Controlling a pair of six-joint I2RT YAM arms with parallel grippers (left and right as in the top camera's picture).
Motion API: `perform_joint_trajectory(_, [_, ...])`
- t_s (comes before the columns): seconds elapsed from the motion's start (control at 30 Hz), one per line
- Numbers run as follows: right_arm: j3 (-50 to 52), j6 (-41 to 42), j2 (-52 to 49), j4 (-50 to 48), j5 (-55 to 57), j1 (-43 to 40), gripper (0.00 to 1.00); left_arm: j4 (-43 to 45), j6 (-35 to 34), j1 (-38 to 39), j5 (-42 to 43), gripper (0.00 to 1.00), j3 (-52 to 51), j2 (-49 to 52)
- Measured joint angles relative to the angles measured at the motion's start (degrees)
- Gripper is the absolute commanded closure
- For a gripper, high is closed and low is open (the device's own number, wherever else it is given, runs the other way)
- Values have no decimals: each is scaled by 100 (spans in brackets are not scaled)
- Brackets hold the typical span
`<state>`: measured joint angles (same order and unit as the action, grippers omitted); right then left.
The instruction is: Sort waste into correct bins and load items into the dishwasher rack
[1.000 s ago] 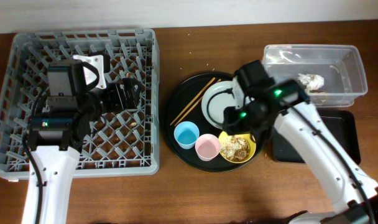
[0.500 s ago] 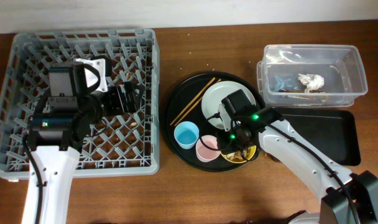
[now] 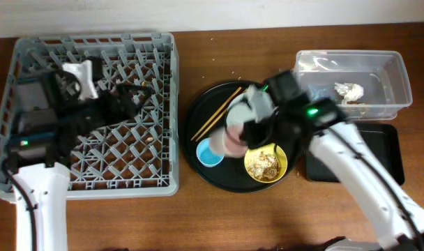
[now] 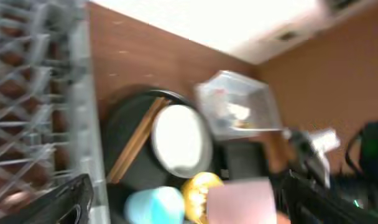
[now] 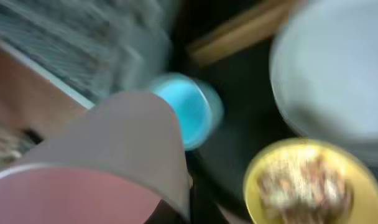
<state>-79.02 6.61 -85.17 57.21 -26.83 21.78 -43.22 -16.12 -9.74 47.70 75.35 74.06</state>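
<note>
My right gripper (image 3: 241,131) is shut on the small pink cup (image 3: 233,137) and holds it above the round black tray; the cup fills the lower left of the right wrist view (image 5: 96,162). The blue cup (image 3: 210,154), the yellow bowl (image 3: 266,164) with beige leftovers and two chopsticks (image 3: 219,113) lie on that tray. The pale plate (image 5: 332,74) is mostly hidden under my arm in the overhead view. My left gripper (image 3: 126,104) is open and empty over the grey rack (image 3: 31,84). A white napkin (image 3: 349,90) lies in the clear tub (image 3: 397,70). The shallow black tray (image 3: 383,157) sits below it.
The round black tray (image 3: 198,122) stands between the rack and the bins. Small crumbs lie on the wooden table near it. The left wrist view shows the plate (image 4: 179,140), the blue cup (image 4: 155,205) and the pink cup (image 4: 242,199), all blurred.
My right gripper has closed on the pink cup and lifted it off the round tray, moving slightly left. My left arm has shifted left over the rack.
</note>
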Motion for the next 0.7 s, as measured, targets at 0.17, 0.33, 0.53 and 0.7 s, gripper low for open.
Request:
perform_joint_trajectory(0.17, [-809, -957, 138, -1261, -2909, -262, 96, 103, -24, 87, 2927, 7, 0, 11])
perform_joint_trajectory(0.33, [-809, -1010, 136, -1867, -3550, -20, 96, 271, -57, 960, 3825, 25, -2, 11])
perform_joint_trajectory(0.53, [-802, -680, 133, -2483, -3801, 17, 32, 413, -17, 1419, 3891, 48, 31, 31])
perform_joint_trajectory(0.7, [-802, -243, 157, -2190, -2931, -638, 25, -81, -33, 1259, 2236, 48, 50, 17])
